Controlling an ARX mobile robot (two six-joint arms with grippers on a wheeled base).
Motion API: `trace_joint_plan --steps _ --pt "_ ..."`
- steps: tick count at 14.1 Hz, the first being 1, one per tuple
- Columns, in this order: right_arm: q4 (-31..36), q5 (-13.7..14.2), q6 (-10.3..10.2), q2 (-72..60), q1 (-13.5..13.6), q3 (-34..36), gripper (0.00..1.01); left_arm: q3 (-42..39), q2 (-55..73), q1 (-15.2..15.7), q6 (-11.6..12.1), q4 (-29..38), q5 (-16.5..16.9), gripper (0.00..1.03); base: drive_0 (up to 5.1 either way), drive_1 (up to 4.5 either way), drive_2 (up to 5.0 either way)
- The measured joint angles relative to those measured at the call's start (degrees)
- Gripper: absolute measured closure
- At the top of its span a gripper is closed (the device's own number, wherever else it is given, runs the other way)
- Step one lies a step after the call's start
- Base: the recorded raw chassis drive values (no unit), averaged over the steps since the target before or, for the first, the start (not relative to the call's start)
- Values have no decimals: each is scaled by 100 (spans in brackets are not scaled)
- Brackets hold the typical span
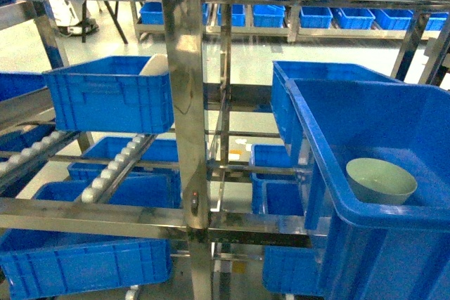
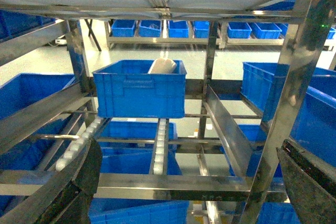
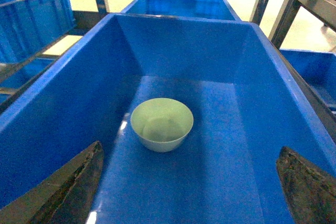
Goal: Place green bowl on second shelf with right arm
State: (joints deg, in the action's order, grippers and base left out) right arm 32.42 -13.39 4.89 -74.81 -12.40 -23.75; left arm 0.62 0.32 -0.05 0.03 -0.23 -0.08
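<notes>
The green bowl (image 1: pixel 380 180) stands upright on the floor of a large deep blue crate (image 1: pixel 314 135) on the second shelf of the steel rack, at the right of the head view. In the right wrist view the green bowl (image 3: pixel 161 124) lies ahead and slightly left of centre, inside the crate (image 3: pixel 58 108). My right gripper (image 3: pixel 190 184) is open above the crate floor and short of the bowl. Its dark fingertips (image 3: pixel 73 184) stand wide apart, touching nothing. My left gripper (image 2: pixel 186 182) is open in front of the rack, holding nothing. Neither gripper shows in the head view.
A smaller blue crate (image 1: pixel 112 100) holding a whitish curved object (image 1: pixel 155 65) sits on the rack's left side. A shiny steel post (image 1: pixel 186 103) stands in the middle, with white roller tracks (image 1: pixel 112 170) and more blue crates (image 1: pixel 84 265) below and behind.
</notes>
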Motion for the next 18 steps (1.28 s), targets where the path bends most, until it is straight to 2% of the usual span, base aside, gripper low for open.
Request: trace_joint_plan --steps 2,4,5,6,7,9,10,11,14,16,18 --pt "-619 -199 -267 1362 -175 511 3 0 0 0 -2 0 0 5 0 0 0" --pt "-1113 -789 -654 2918 -428 789 3 0 0 0 -2 0 2 5 0 0 0" --pt "-1038 -820 -715 3126 -452 774 3 0 0 0 -2 0 0 5 0 0 0" --pt "-424 -514 -667 3093 -341 922 10 0 0 0 -2 0 2 5 0 0 0" --pt "-170 -114 -619 3204 -129 1228 23 0 0 0 -2 0 0 5 0 0 0" --pt "-323 286 -544 3720 205 1593 50 0 0 0 -2 2 0 5 0 0 0" --pt "-435 461 -529 4028 389 1703 69 0 0 0 -2 0 2 5 0 0 0" --pt "-481 505 -529 4111 433 1753 75 0 0 0 -2 0 0 5 0 0 0" --pt "-595 586 -529 4242 511 1825 84 0 0 0 -2 0 0 5 0 0 0" --pt "-699 664 -529 4409 588 1919 95 0 0 0 -2 0 0 5 0 0 0" --pt "-774 767 -514 4548 667 1978 99 0 0 0 0 0 2 5 0 0 0"
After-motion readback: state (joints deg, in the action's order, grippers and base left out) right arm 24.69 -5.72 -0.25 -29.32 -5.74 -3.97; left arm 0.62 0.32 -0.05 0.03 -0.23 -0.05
